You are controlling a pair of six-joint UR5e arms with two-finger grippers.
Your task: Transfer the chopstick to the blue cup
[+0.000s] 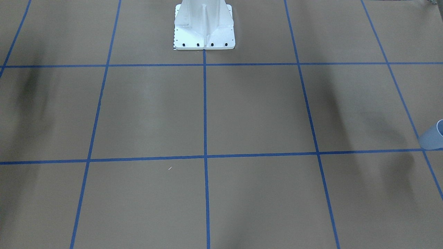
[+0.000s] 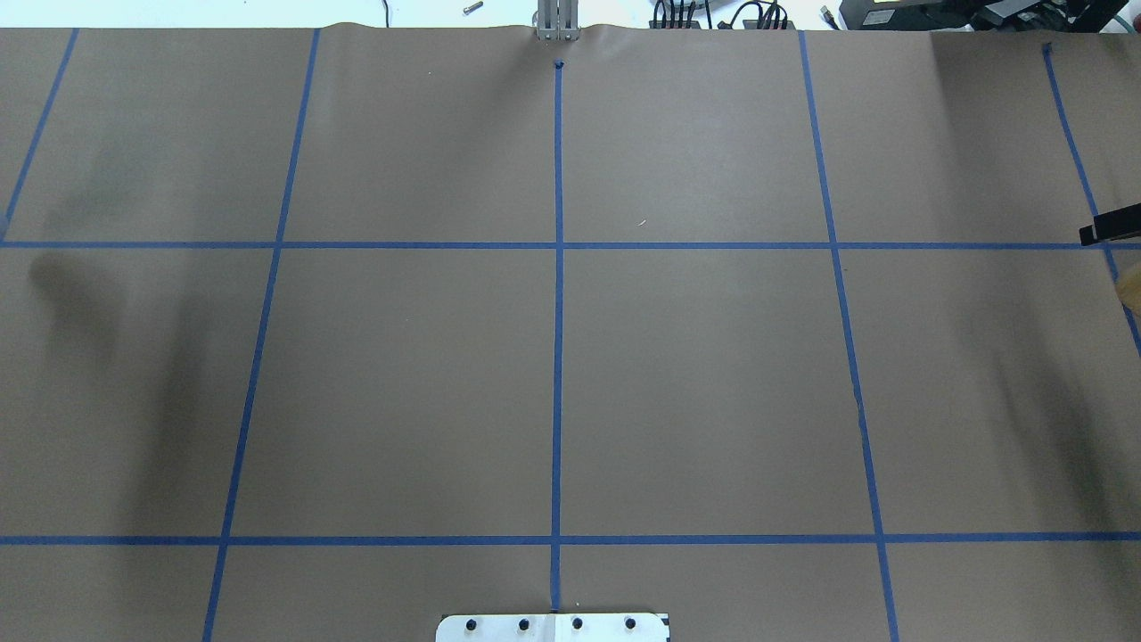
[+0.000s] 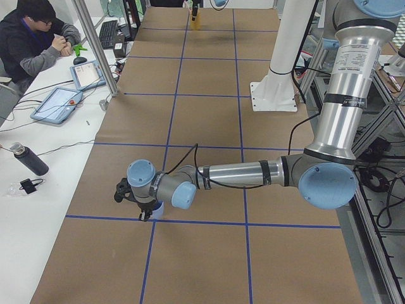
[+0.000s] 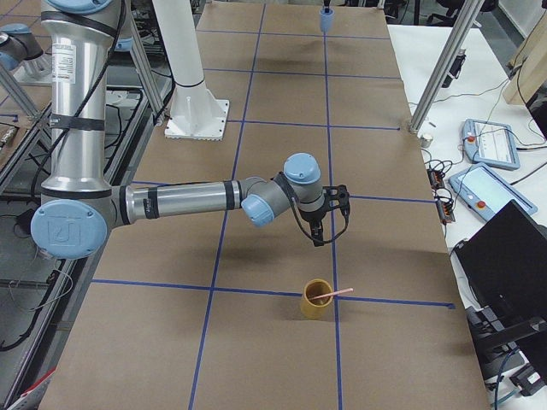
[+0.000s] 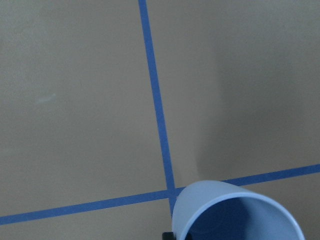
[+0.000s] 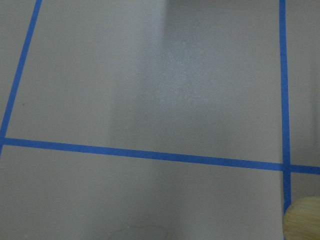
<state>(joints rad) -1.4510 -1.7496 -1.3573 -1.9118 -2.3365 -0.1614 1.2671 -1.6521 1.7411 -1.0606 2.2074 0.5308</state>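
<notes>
Front-on, the blue cup (image 1: 431, 138) stands at the view's right edge; from the left end the left claw (image 3: 134, 202) hangs just beside it; from the right end the chopstick (image 4: 336, 293) leans in a tan cup (image 4: 316, 307) near the right claw (image 4: 332, 218), neither claw's spread discernible.

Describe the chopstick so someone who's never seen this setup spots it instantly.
Start at the brown paper table taped into a blue grid, at the end by the robot's right arm. Just past the right gripper stands a mustard-yellow cup near a tape crossing. The chopstick leans in it: the only thin, pale pink stick, tip jutting over the rim.
</notes>
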